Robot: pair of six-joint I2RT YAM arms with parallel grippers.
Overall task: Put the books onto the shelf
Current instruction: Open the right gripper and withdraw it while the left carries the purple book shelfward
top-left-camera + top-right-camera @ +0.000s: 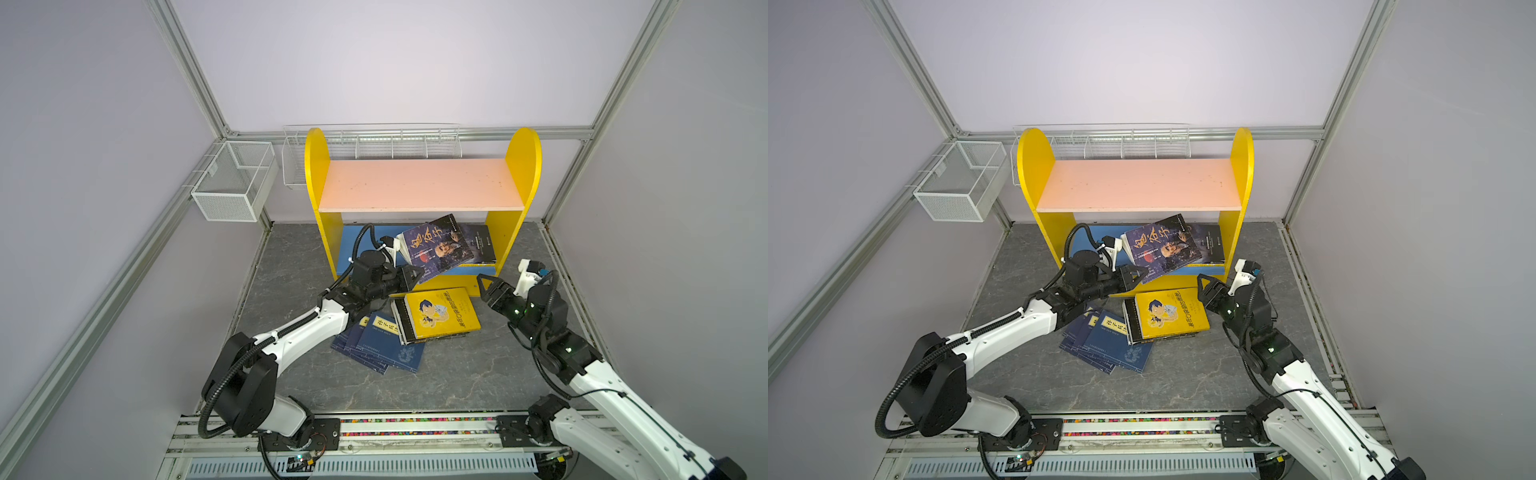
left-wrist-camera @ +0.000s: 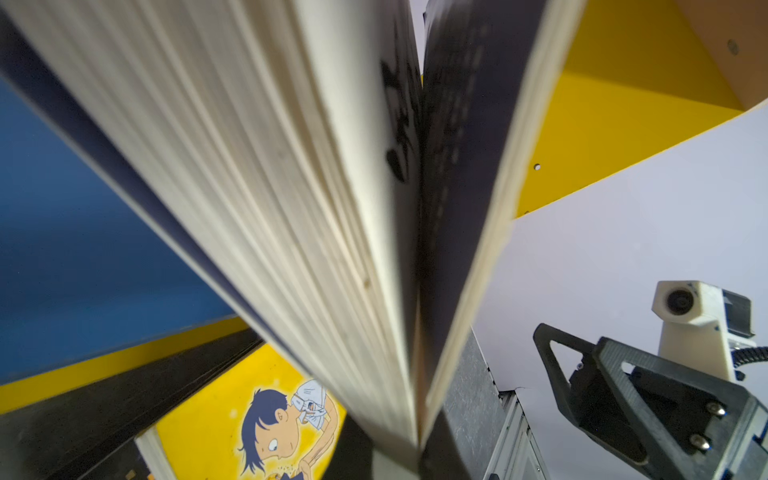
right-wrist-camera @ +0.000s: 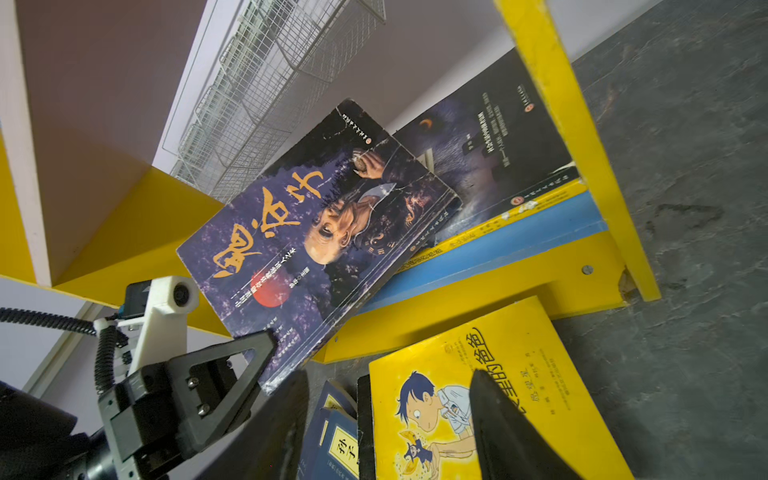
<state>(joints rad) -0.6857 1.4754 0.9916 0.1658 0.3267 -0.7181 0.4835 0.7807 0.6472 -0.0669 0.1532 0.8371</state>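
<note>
The yellow shelf (image 1: pixel 525 166) (image 1: pixel 1034 174) has a bare pink upper board (image 1: pixel 419 185) and a blue lower board (image 1: pixel 353 249) (image 3: pixel 519 232). My left gripper (image 1: pixel 415 276) (image 1: pixel 1140 276) (image 2: pixel 395 457) is shut on the low corner of a dark purple book (image 1: pixel 436 247) (image 1: pixel 1163 247) (image 3: pixel 316 232). That book tilts over the lower board and leans on another dark book (image 1: pixel 480 243) (image 3: pixel 498 158) lying there. My right gripper (image 1: pixel 486 286) (image 1: pixel 1204 284) (image 3: pixel 390 399) is open and holds nothing. It hovers by a yellow cartoon book (image 1: pixel 442 313) (image 3: pixel 519 374) (image 2: pixel 216 424) on the floor. Navy books (image 1: pixel 386 345) (image 1: pixel 1113 340) lie fanned beside it.
A white mesh basket (image 1: pixel 232 183) hangs on the left wall, and a long wire rack (image 1: pixel 374 141) runs behind the shelf. Aluminium frame posts (image 1: pixel 187 70) stand at the corners. The arms' base rail (image 1: pixel 415 428) crosses the front.
</note>
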